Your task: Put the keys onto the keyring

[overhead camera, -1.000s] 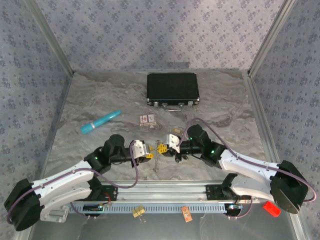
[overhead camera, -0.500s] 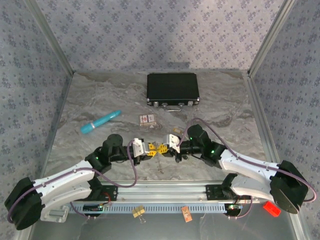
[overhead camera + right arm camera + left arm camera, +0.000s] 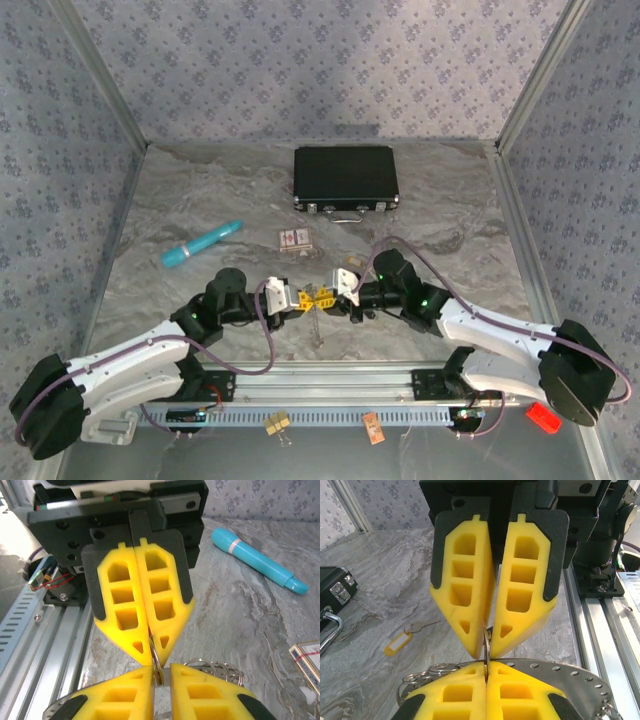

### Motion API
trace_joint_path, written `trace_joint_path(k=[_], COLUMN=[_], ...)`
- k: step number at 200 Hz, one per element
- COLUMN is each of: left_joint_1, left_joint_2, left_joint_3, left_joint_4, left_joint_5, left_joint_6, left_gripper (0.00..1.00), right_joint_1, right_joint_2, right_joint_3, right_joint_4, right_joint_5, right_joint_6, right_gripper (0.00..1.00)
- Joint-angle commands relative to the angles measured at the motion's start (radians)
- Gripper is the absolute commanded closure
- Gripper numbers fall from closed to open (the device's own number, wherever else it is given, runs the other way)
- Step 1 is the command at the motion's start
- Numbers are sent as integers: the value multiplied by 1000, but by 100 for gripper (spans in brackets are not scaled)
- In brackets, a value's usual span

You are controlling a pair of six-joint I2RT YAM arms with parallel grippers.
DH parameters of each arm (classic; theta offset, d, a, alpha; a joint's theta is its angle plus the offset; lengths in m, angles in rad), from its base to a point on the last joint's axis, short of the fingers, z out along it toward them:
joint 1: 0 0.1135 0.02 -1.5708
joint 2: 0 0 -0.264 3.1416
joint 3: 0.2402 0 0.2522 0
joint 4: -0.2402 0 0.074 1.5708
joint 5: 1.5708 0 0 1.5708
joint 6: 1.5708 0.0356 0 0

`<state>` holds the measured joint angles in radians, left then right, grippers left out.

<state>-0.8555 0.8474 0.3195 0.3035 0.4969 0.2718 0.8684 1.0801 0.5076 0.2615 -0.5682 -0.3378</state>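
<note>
Both grippers meet tip to tip above the table's front middle. My left gripper (image 3: 305,298) (image 3: 486,668) is shut on the keyring (image 3: 487,647) (image 3: 156,662), a thin silvery loop seen edge-on. Opposite it, my right gripper (image 3: 327,297) (image 3: 161,669) is slightly open around the same loop, its fingers only about a ring's width apart. Several spare rings (image 3: 427,672) (image 3: 220,670) and a thin chain (image 3: 318,328) hang below the fingertips. A small key on a yellow tag (image 3: 400,642) lies on the table. No brass keys can be made out at the fingertips.
A black case (image 3: 345,178) stands at the back. The teal pen (image 3: 201,243) lies left and the red-and-white card box (image 3: 294,239) lies mid-table. The metal rail (image 3: 330,385) runs along the front, with a brass item (image 3: 277,424) and an orange tag (image 3: 373,428) below it.
My left gripper has moved up slightly to meet the right gripper and is now shut on the ring. The right arm has barely moved.
</note>
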Motion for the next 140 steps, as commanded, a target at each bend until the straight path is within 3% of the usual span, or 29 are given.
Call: trace_joint_path(k=[1, 116, 140], left_joint_1=[0, 0, 1], left_joint_2=[4, 8, 5], left_joint_3=[34, 39, 36], left_joint_4=[-23, -32, -33], left_joint_5=[-4, 2, 3], left_joint_6=[20, 23, 23], left_gripper=[100, 100, 100], right_joint_1=[4, 22, 22], right_joint_2=[-24, 45, 50], right_joint_3=[31, 63, 67], right_joint_4=[-57, -67, -77], right_joint_5=[30, 20, 25], right_joint_6=[-31, -47, -54], right_gripper=[83, 81, 86])
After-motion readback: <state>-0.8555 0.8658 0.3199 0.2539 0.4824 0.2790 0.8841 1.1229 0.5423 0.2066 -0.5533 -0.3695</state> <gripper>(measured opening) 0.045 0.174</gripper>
